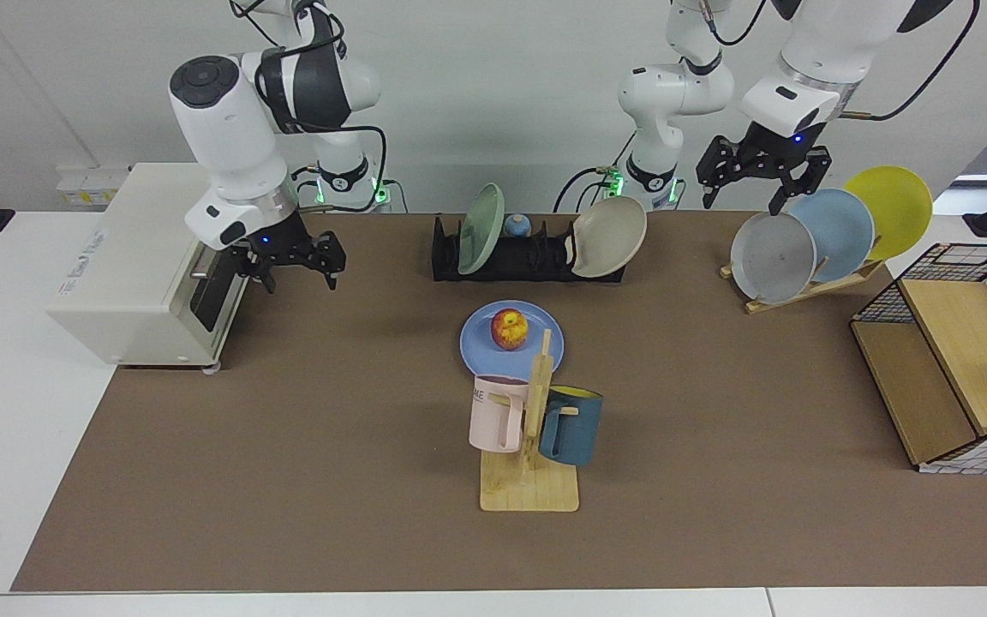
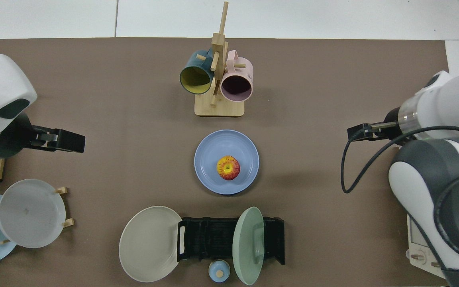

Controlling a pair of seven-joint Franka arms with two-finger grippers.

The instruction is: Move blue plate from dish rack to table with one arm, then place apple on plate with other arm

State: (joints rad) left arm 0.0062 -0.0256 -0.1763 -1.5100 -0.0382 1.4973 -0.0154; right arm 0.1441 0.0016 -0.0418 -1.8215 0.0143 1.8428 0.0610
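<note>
Table [image 1: 288, 480], brown matte mat, white borders: round periwinkle-blue plate [image 1: 476, 347] lies flat at centre, near the low black slotted dish rack [image 1: 528, 257]. Small red-and-yellow apple [image 1: 509, 329] rests on plate; task looks complete. Right gripper [image 1: 292, 261] hangs empty, fingers spread, beside cream toaster oven [image 1: 142, 257]. Left gripper [image 1: 763, 171] waits open above wooden plate stand [image 1: 802, 291]. Top view shows apple [image 2: 228, 168] slightly off-centre.

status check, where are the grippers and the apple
Right gripper open, empty, by toaster oven. Left gripper open above plate stand. Apple on blue plate. Nothing in the way.
</note>
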